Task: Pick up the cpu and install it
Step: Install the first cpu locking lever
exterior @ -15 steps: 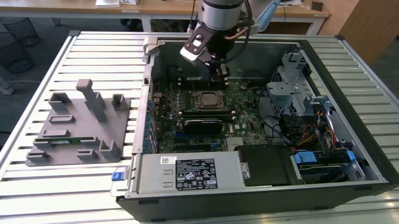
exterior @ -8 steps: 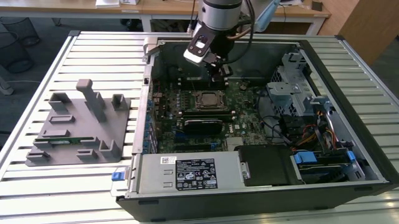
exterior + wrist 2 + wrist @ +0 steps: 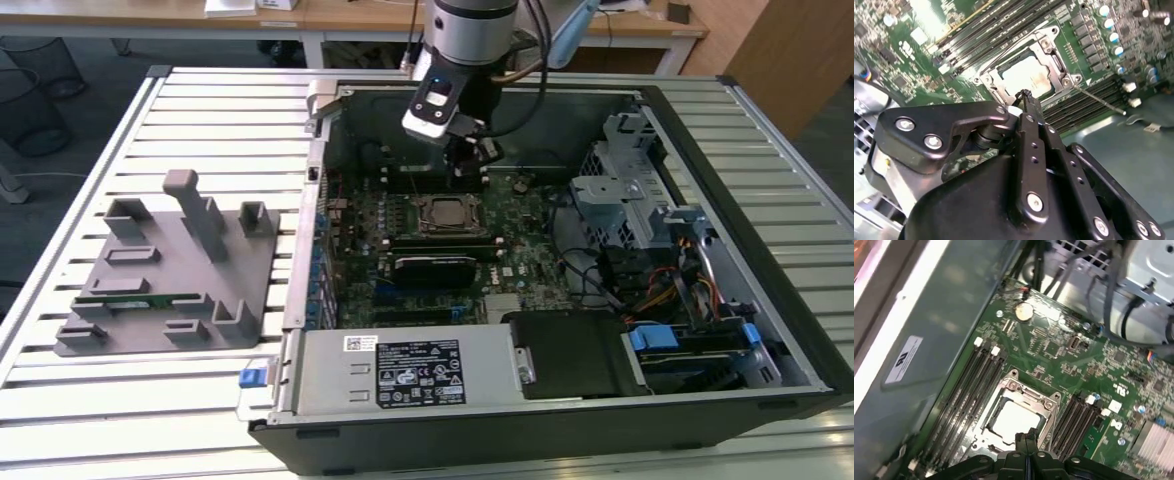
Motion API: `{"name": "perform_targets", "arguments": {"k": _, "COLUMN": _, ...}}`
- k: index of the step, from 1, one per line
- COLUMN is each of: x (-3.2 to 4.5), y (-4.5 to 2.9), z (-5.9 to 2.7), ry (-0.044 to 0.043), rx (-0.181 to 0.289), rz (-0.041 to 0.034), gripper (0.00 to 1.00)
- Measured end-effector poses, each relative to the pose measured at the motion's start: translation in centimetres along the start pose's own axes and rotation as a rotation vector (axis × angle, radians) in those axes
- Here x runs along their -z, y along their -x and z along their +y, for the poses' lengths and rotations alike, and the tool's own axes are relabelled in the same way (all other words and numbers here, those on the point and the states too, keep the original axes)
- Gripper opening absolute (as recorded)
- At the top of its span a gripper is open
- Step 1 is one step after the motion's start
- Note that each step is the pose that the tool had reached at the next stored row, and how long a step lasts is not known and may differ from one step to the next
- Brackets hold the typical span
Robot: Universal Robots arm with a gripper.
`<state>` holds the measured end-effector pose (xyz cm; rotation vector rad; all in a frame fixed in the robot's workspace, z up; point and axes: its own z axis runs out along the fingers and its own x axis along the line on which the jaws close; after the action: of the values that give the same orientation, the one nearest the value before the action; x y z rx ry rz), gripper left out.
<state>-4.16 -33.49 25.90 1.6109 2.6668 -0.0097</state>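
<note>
In the second wrist view the gripper hides one edge of the cpu; the exterior view's upper edge cuts off the arm.

Slatted metal table: open PC case lying flat w/ side off, exterior view's right; grey plastic fixture just beside it, exterior view's left.
</note>
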Motion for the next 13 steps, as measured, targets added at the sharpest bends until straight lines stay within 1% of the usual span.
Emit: {"name": "perform_targets", "arguments": {"k": 13, "x": -0.09, "y": 0.00, "z": 0.00, "ry": 0.0059, "rx": 0.236, "rz": 0.0021, "gripper": 0.11}}
